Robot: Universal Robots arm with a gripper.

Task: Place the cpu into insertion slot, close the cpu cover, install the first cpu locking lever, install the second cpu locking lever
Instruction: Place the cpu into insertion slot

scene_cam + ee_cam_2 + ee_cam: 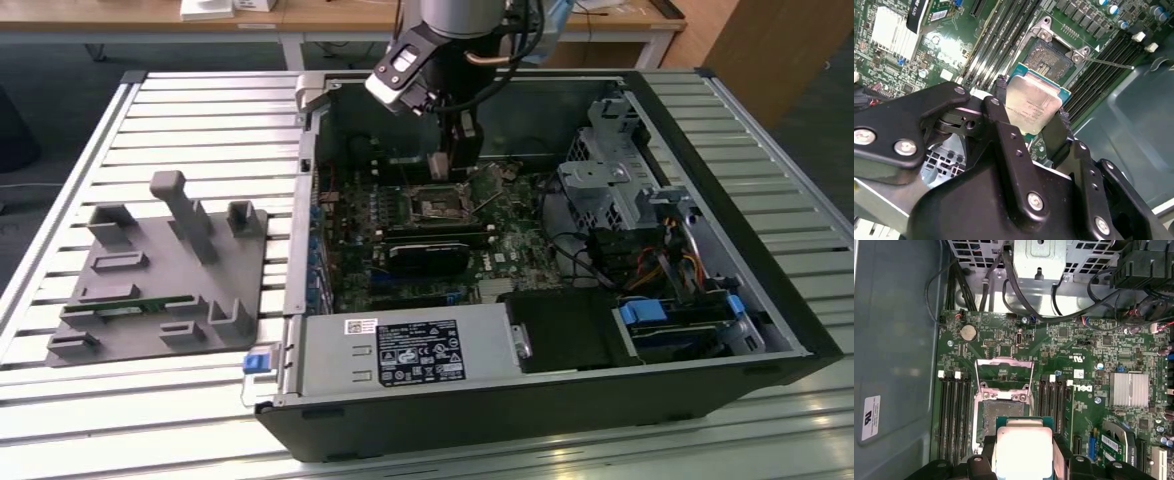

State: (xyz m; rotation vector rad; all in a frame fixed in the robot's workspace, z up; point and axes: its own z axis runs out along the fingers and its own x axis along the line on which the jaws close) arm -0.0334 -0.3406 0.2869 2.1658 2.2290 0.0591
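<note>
I see the gripper (pixel 1031 107) closed on the cpu (pixel 1035 100); the two black fingers (pixel 1000 92) press on opposite edges of the chip, and its silver-grey top faces the camera in both wirst views. In the first wrist view the cpu (pixel 1024 450) hangs over the green board, at the near edge of the insertion slot (pixel 1001 412), and it is not seated in it. The slot is uncovered, with a dark centre. The cpu cover (pixel 1003 374) is swung open and stands away from the slot, on the side of the round coin battery (pixel 969 331). Long black memory slots (pixel 954 415) run on both sides. In the exterior view the arm (pixel 416 55) reaches down into the open computer case (pixel 787 330), which lies on the slatted bench (pixel 200 100).
</note>
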